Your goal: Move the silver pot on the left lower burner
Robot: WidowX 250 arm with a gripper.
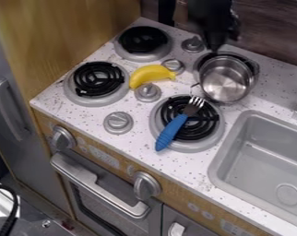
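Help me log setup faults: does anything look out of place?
A blue-handled fork lies across the front right black coil burner, and a yellow banana among the grey knobs, both odd there. The silver pot looks off-centre on the rear right burner.

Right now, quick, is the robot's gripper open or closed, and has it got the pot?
Gripper: at the silver pot's far side; I can't tell if it's open, closed or holding the pot.

- Pot (226, 79): silver
- Banana (150, 75): plain yellow
- Fork (172, 130): blue handle, silver tines
- Stove burners (98, 79): black coils, grey rims
- Countertop (194, 166): white with dark speckles
- Sink (262, 156): plain grey
- Side panel (71, 32): golden-brown wood grain
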